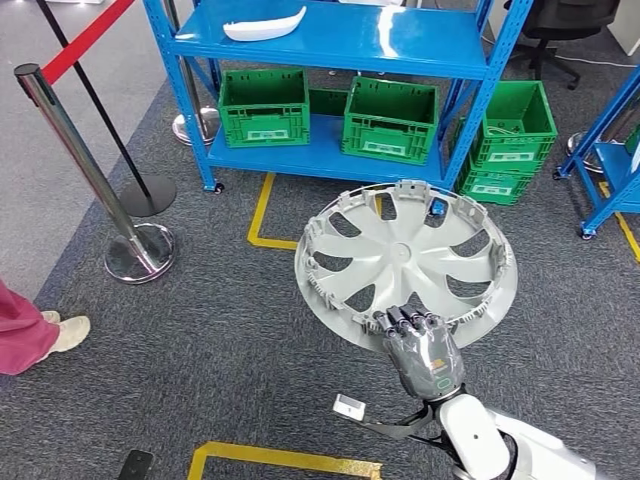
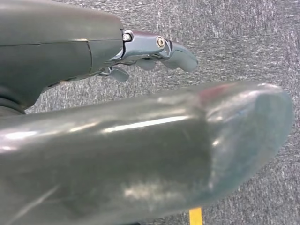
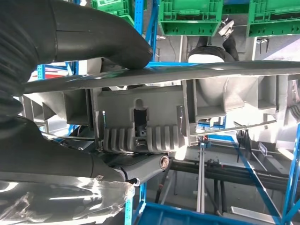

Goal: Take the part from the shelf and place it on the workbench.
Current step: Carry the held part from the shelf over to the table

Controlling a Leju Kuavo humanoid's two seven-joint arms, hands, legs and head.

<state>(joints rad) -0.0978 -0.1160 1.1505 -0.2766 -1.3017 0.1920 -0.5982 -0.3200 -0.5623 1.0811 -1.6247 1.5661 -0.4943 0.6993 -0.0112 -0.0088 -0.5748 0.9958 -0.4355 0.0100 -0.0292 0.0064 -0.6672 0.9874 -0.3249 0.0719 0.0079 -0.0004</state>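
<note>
We see wheel cover (image 1: 407, 262) held by right hand (image 1: 423, 352) in front of shelf (image 1: 343, 40); crates (image 1: 264, 105) on its lower level.

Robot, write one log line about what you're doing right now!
right hand: holds grey plastic wheel cover by rim | left hand: holds nothing | blue metal shelf: ahead

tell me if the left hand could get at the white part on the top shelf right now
Probably not. The left hand hangs over bare carpet, holding nothing, while the white part lies on the blue shelf well ahead, and the right hand holds the wheel cover in between.
</note>
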